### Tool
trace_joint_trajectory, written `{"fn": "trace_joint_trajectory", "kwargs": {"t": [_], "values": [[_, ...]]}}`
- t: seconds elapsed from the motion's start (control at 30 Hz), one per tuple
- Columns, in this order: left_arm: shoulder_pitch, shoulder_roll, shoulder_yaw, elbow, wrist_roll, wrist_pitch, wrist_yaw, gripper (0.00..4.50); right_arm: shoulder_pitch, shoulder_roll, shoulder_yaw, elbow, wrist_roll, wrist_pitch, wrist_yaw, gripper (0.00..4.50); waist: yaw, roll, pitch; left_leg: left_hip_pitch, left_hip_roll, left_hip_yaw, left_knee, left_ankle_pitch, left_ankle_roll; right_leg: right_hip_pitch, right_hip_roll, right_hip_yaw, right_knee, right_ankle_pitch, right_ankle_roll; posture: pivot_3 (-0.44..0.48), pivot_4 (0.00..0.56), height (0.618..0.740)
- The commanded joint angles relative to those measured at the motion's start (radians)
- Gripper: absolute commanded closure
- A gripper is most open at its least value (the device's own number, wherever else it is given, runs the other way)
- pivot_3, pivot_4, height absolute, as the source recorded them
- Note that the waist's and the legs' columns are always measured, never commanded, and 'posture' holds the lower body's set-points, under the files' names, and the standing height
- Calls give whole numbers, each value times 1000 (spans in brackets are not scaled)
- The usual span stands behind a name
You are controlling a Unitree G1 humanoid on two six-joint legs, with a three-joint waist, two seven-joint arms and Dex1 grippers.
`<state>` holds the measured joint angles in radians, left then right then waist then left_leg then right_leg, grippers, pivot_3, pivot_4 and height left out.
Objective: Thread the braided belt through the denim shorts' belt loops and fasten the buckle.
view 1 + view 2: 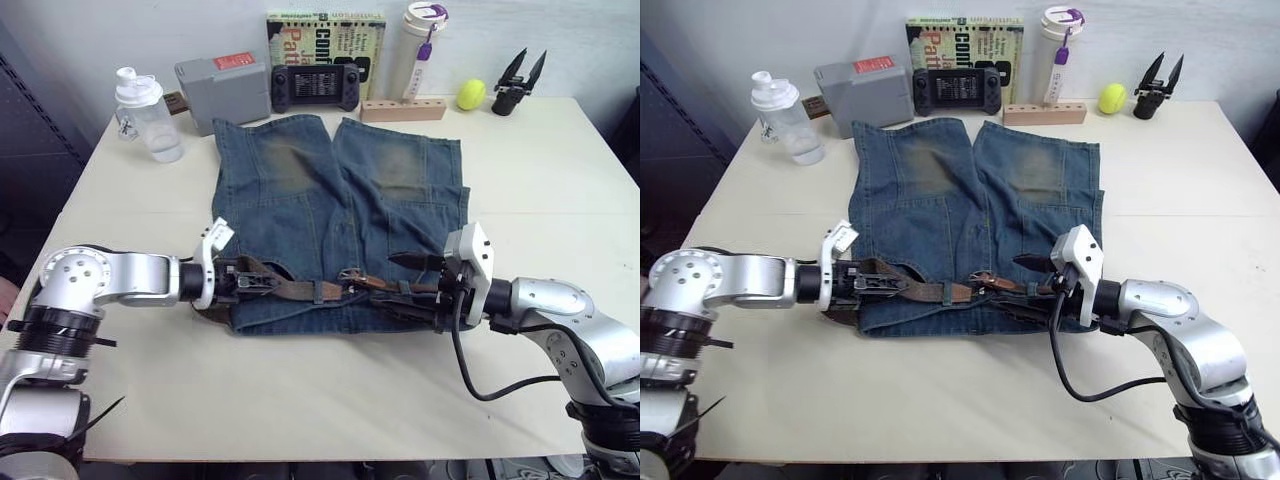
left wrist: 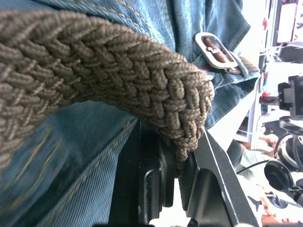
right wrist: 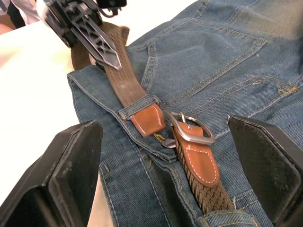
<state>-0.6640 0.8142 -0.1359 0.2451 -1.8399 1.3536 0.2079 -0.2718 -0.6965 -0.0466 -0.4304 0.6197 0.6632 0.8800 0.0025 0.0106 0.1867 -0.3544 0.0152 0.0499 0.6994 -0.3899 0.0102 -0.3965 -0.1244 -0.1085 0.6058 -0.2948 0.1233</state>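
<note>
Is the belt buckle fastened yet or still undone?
Undone. In the right wrist view the buckle lies open on the denim shorts, and the braided belt ends with its tan tip under a belt loop, short of the frame.

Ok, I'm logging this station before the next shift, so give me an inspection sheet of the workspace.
Surface: pale table, no spills seen.
Job's things: denim shorts lie flat; braided belt runs along the waistband, tan tip through a belt loop; buckle unfastened.
Clutter: shaker bottle, grey box, game controller, book, tumbler, wooden block, yellow ball, spare gripper.
Grippers: left hand shut on the belt; right hand open over the buckle.
Cables: black cable at right wrist.
Surroundings: white wall.
</note>
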Motion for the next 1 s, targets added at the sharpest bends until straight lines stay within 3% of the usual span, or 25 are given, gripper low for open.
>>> {"fn": "trace_joint_trajectory", "kwargs": {"t": [0.03, 0.2, 0.3, 0.43, 0.73, 1.0], "values": [[-18, -31, 7, -53, 152, 23, -117, 4500, 7, -11, -22, -43, 13, -10, -1, 32, -1, 0, 0, 0, 0, 0, 0, 0, 0, 0, 0, 0, 0, 0, 0, 0, 150, 731], [41, -28, -62, -223, 481, -56, -399, 4500, 20, -25, 15, -34, -111, -118, -7, 32, -1, 0, 0, 0, 0, 9, 0, 0, 0, 0, 1, 0, 0, -1, 1, 0, 150, 731], [81, -18, -129, -305, 678, -165, -552, 4500, 28, -47, 72, 1, -320, -360, -20, 32, 0, 0, 0, 0, 0, 11, -1, 0, 0, 0, 1, 0, -1, -1, 1, 0, 150, 731], [104, -58, -131, -323, 812, -239, -653, 4500, 66, -71, 132, 36, -479, -576, -10, 32, 13, 0, 0, 0, 0, 11, -1, 0, 0, 0, 1, 1, -1, -1, 2, 0, 150, 731], [119, -141, -89, -323, 966, -255, -739, 4500, 5, -35, 232, 160, -755, -964, -97, 32, 19, 0, 0, 0, 1, 11, 1, 0, 0, 1, 0, 1, -1, -1, 2, 0, 150, 731], [134, -160, -49, -331, 1021, -215, -771, 4500, -38, -47, 225, 254, -805, -1038, -117, 32, 18, 0, 0, 0, 1, 10, 1, 0, 0, 1, 0, 0, -1, -1, 2, 0, 150, 731]]}}
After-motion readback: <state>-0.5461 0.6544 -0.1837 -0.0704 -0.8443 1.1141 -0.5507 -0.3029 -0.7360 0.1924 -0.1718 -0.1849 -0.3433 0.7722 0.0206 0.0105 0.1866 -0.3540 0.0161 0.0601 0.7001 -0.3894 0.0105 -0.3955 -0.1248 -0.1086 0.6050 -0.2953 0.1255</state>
